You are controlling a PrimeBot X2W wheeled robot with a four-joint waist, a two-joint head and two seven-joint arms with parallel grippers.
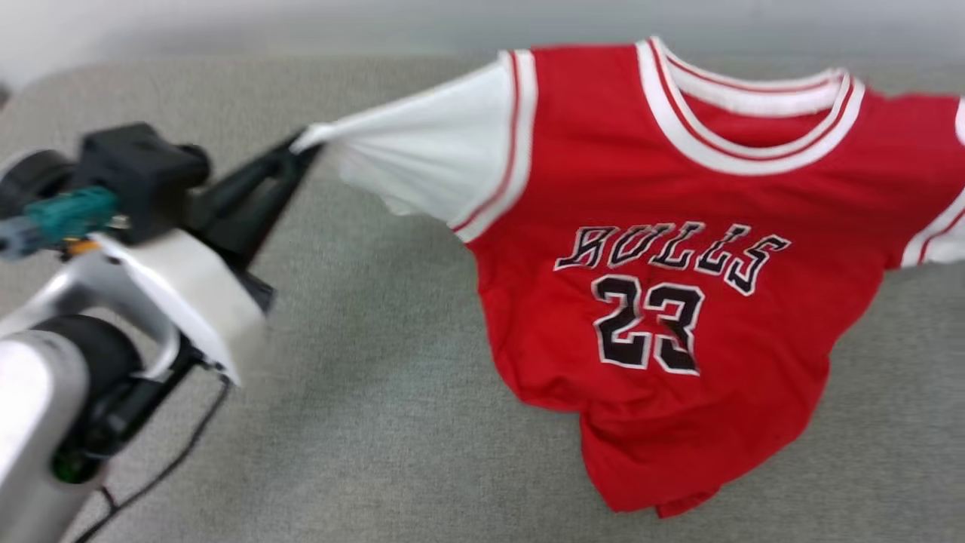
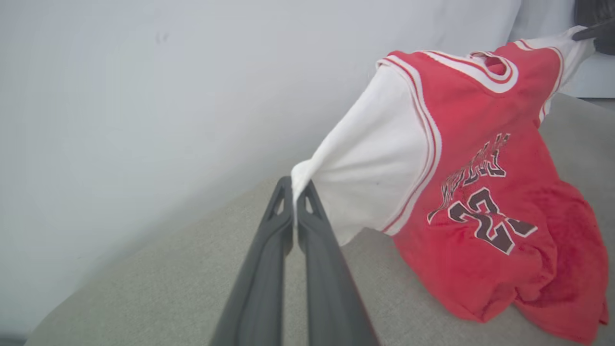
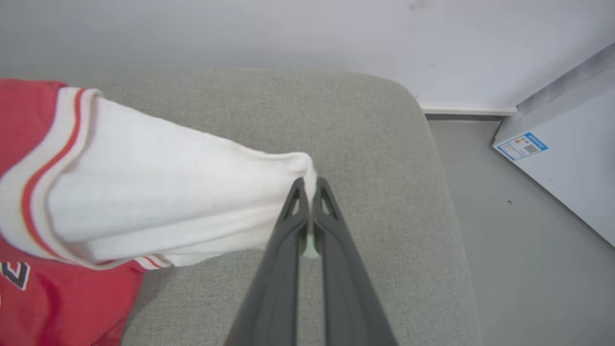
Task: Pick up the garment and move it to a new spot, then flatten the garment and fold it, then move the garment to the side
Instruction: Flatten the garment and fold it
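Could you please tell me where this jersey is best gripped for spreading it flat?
The white sleeve tips, one from each outer side: the left end effector and right end effector pinch them, and the garment hangs spread between them.

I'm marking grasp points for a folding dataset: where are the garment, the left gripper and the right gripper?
garment point(image 1: 656, 196), head view, red chest above the lettering.
left gripper point(image 2: 294, 187), left wrist view, midway between fingertips pinching a sleeve end.
right gripper point(image 3: 310, 185), right wrist view, midway between fingertips pinching the other sleeve end.
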